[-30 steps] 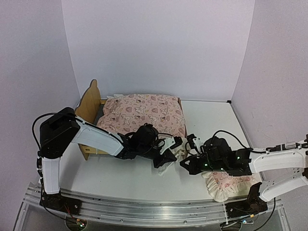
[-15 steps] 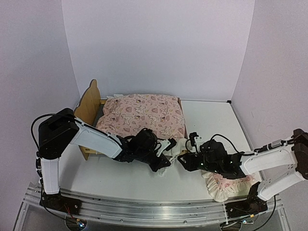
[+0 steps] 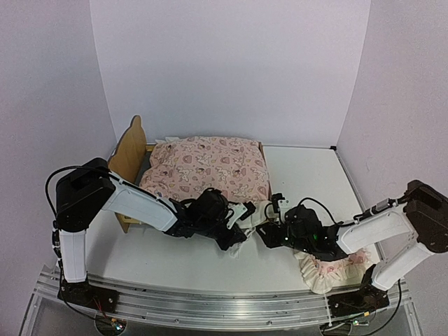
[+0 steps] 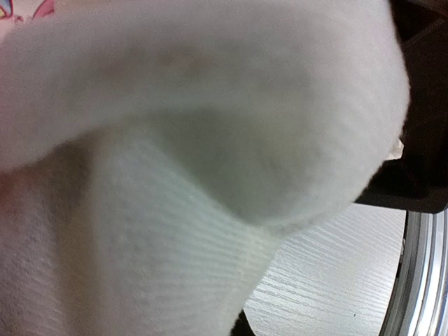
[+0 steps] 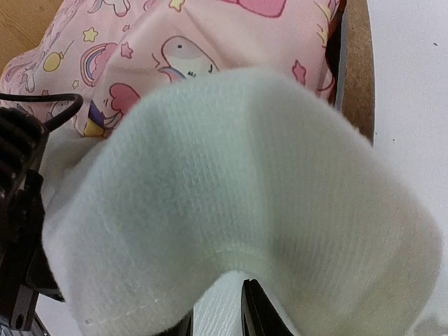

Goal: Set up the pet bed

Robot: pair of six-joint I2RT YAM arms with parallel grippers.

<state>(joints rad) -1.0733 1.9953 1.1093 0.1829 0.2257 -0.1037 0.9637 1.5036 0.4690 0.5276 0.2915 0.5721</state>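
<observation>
The pet bed, light plywood with an ear-shaped headboard, stands at the back left. The pink heart-print mattress lies on it. My left gripper and right gripper meet just off the bed's near right corner. Both are on a white knit blanket bunched between them. The blanket fills the left wrist view and hides those fingers. In the right wrist view the blanket drapes over my nearly closed fingertips. The mattress and the bed's foot rail lie behind it.
A small pink ruffled pillow lies on the white table at the front right, partly under my right arm. Lilac walls close in the back and both sides. A metal rail runs along the near edge.
My right gripper has moved down a little. The left gripper has drawn back and down a little. The blanket is bunched tighter between them.
</observation>
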